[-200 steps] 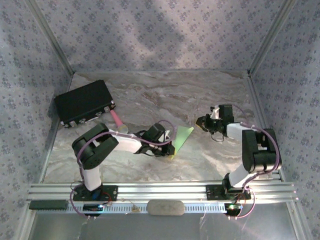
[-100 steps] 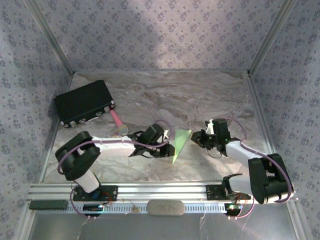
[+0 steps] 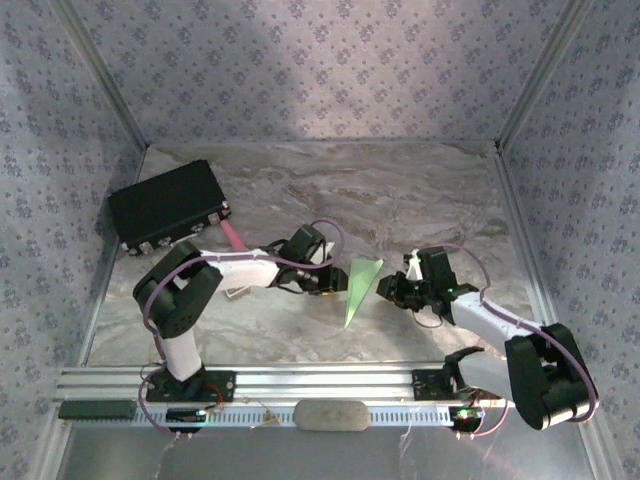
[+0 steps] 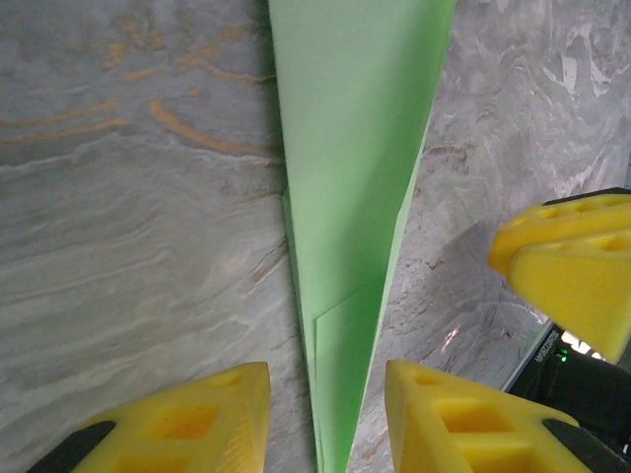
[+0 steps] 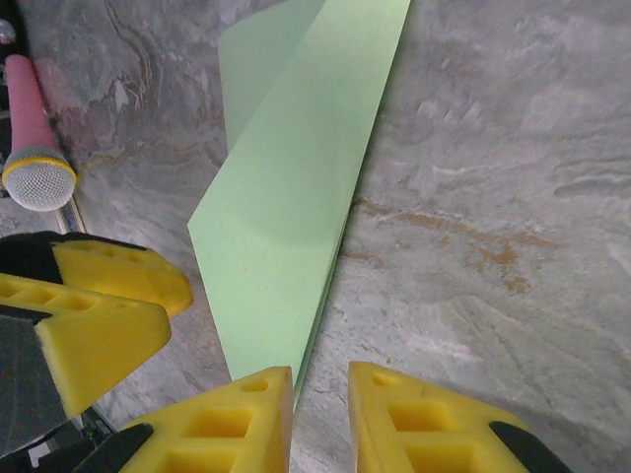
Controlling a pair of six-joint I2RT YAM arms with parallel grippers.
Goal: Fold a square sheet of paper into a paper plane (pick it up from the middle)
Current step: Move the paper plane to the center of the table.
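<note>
The paper plane (image 3: 360, 285) is a slim pale-green dart resting on the marbled table, its point toward the near edge. My left gripper (image 3: 328, 282) sits just to its left and my right gripper (image 3: 392, 290) just to its right. In the left wrist view the dart (image 4: 355, 177) runs between the yellow fingers of my left gripper (image 4: 325, 394), which stands open with a gap on each side of the paper. In the right wrist view my right gripper (image 5: 320, 384) is slightly open, the dart's (image 5: 286, 227) narrow end by its left finger.
A big black box (image 3: 168, 205) lies at the back left, with a pink microphone-like cylinder (image 3: 233, 238) beside it. The patterned walls close in three sides. An aluminium rail (image 3: 320, 380) runs along the near edge.
Both grippers have opened partway, and the green dart still lies on the table. The right arm has swung nearer and lower, toward the dart's right side.
</note>
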